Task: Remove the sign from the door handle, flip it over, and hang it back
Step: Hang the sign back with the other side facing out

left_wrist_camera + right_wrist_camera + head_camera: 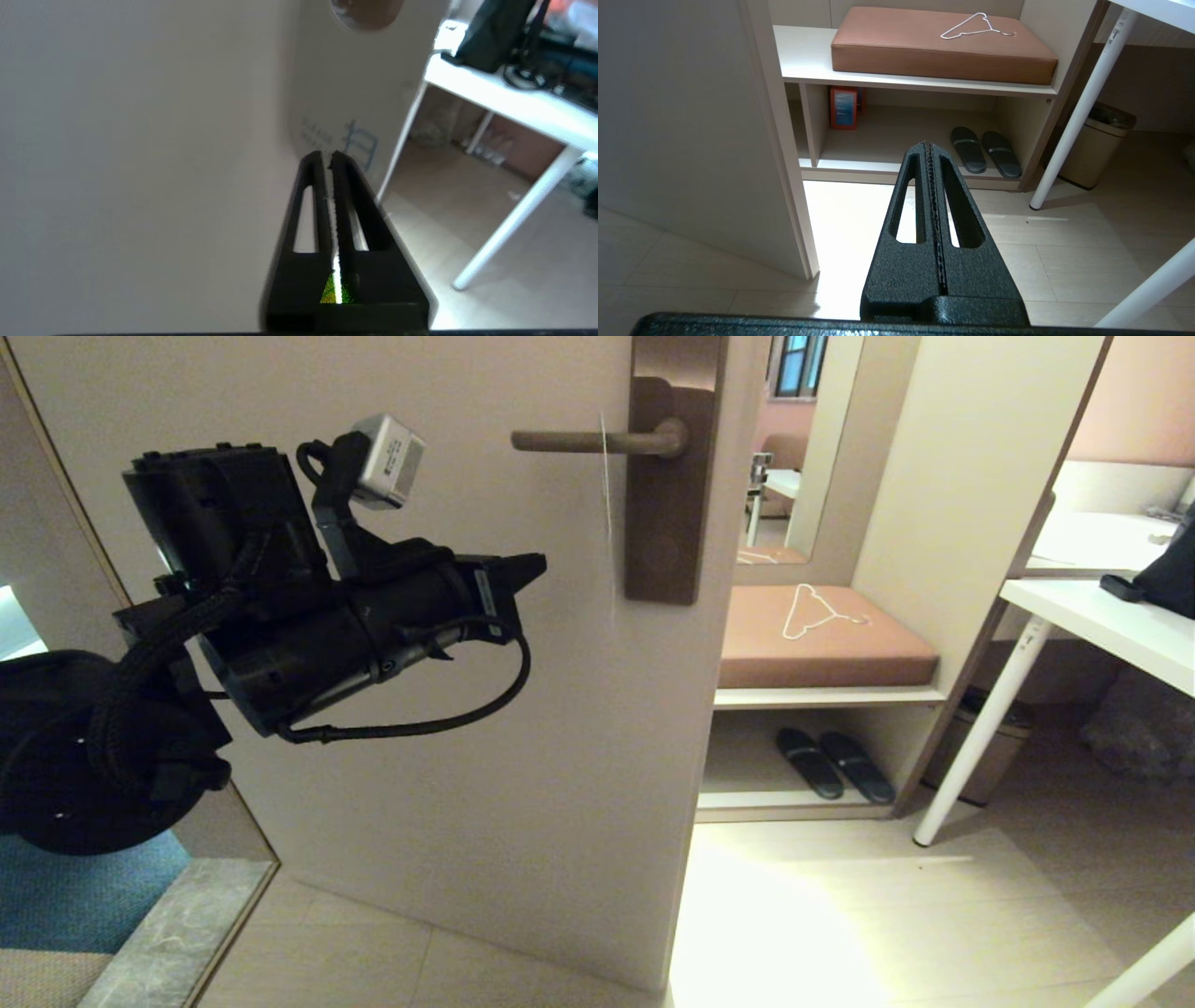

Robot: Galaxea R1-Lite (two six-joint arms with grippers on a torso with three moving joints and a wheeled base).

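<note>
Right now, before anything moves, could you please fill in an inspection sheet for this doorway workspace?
Surface: door, standing open.
Job's things: sign hangs edge-on from the door handle.
Clutter: hanger on the cushion; slippers below; bin; white table.
Grippers: left gripper near the door, jaws shut, empty; right gripper low, jaws shut, empty.
Cables: black cable looping under the left arm.
Surroundings: tiled floor.

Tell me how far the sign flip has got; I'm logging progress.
Done: nothing certain. The sign hangs on the door handle, its pale printed face toward the left claw; whether it was flipped can't be told. In hand: nothing. The left claw is shut and empty beside the sign, and the right claw is shut, pointing level. Left: possibly unhook, turn, rehang.
</note>
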